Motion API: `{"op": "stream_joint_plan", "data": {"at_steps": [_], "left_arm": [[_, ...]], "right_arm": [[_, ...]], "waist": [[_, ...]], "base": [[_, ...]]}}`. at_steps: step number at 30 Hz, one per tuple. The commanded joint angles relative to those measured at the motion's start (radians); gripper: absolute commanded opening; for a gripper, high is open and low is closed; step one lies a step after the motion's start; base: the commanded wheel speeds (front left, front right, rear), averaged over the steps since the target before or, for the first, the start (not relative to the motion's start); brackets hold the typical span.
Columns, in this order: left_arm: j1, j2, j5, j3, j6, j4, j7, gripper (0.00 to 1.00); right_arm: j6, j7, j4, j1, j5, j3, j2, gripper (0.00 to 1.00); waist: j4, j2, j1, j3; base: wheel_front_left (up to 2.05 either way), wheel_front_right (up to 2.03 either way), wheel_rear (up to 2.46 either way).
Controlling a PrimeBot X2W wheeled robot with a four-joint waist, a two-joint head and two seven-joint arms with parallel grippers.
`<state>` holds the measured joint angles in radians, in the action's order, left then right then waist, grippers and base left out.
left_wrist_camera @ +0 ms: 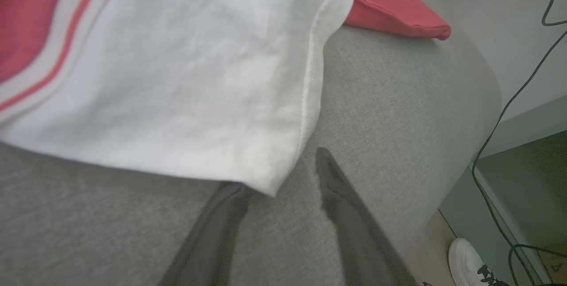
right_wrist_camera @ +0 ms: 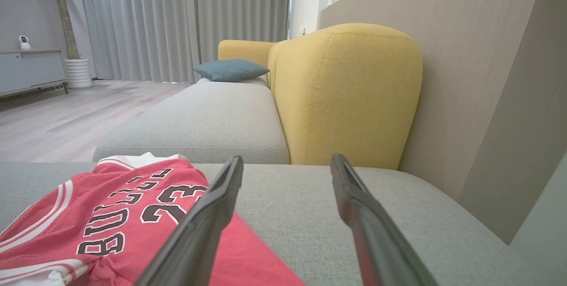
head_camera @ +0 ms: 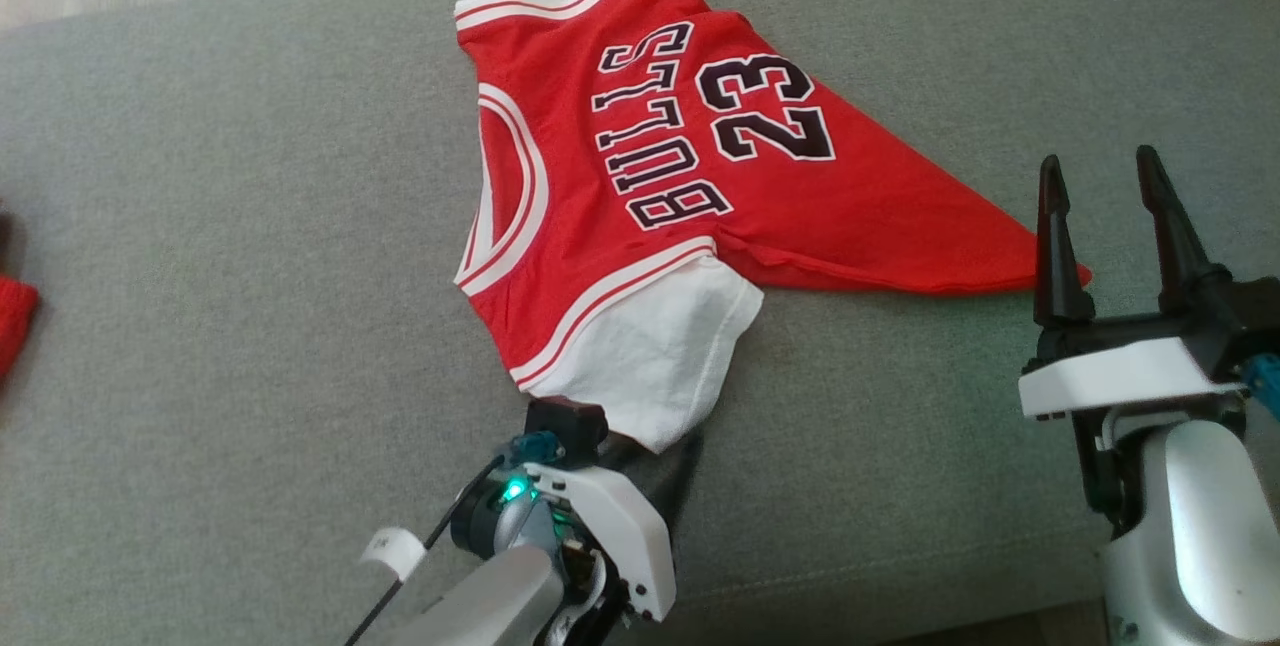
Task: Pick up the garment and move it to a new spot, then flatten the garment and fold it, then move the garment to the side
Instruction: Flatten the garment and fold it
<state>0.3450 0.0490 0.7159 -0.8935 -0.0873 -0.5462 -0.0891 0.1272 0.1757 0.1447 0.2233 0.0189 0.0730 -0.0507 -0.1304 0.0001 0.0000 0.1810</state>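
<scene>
The garment (head_camera: 650, 176) is a red jersey with black lettering, the number 23 and white sleeves, lying spread on the grey cushion (head_camera: 250, 276). My left gripper (head_camera: 650, 451) is at the corner of the near white sleeve (head_camera: 660, 366). In the left wrist view that gripper (left_wrist_camera: 278, 168) stands open: the sleeve corner (left_wrist_camera: 266, 184) lies over the tip of one finger, the other finger (left_wrist_camera: 336, 188) is bare on the cushion. My right gripper (head_camera: 1100, 196) stands open just past the jersey's red hem corner (head_camera: 1010, 271), holding nothing. The right gripper (right_wrist_camera: 287, 158) hovers above the cushion beside the garment (right_wrist_camera: 110, 215).
A red thing (head_camera: 15, 321) lies at the cushion's left edge. A yellow sofa back (right_wrist_camera: 350, 95) and another grey seat (right_wrist_camera: 212, 122) with a blue pillow (right_wrist_camera: 230, 69) stand beyond. A person's white shoe (left_wrist_camera: 469, 261) and a black cable (left_wrist_camera: 509, 113) are on the floor by the cushion's edge.
</scene>
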Motion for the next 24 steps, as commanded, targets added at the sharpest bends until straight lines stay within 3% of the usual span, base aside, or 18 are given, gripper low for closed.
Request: {"op": "stream_joint_plan", "data": {"at_steps": [1, 2, 7, 14, 19, 24], "left_arm": [[0.035, 0.001, 0.009, 0.013, 0.002, 0.013, -0.009, 0.12], [0.040, 0.001, 0.013, 0.005, 0.002, 0.008, -0.014, 0.00], [0.057, 0.001, 0.038, 0.017, -0.026, -0.010, -0.091, 0.00], [0.062, 0.009, 0.032, 0.114, -0.072, 0.008, -0.166, 0.00], [0.032, 0.027, -0.039, 0.239, -0.104, 0.120, -0.172, 0.00], [-0.012, 0.027, -0.107, 0.307, -0.104, 0.188, -0.172, 0.00]], "right_arm": [[0.003, 0.000, -0.027, 0.047, 0.004, -0.022, 0.000, 1.00], [0.003, 0.000, -0.025, 0.047, 0.005, -0.022, 0.000, 1.00], [0.003, -0.001, -0.014, 0.034, 0.011, -0.008, 0.000, 1.00], [0.003, -0.007, 0.006, 0.010, 0.025, -0.001, 0.000, 1.00], [0.003, -0.019, 0.023, -0.010, 0.034, -0.010, 0.000, 1.00], [0.003, -0.030, 0.032, -0.030, 0.036, -0.018, 0.000, 1.00]], "waist": [[-0.002, -0.0001, 0.0000, -0.001], [-0.003, -0.0001, 0.0000, -0.002], [0.006, -0.0001, 0.0000, -0.014], [0.041, -0.0001, 0.0000, -0.044], [0.070, -0.0001, 0.0000, -0.055], [0.084, -0.0001, 0.0000, -0.054]], "base": [[0.00, 0.00, 0.00], [0.00, 0.00, 0.00], [0.00, 0.00, 0.00], [0.00, 0.00, 0.00], [0.00, 0.00, 0.00], [0.00, 0.00, 0.00]]}}
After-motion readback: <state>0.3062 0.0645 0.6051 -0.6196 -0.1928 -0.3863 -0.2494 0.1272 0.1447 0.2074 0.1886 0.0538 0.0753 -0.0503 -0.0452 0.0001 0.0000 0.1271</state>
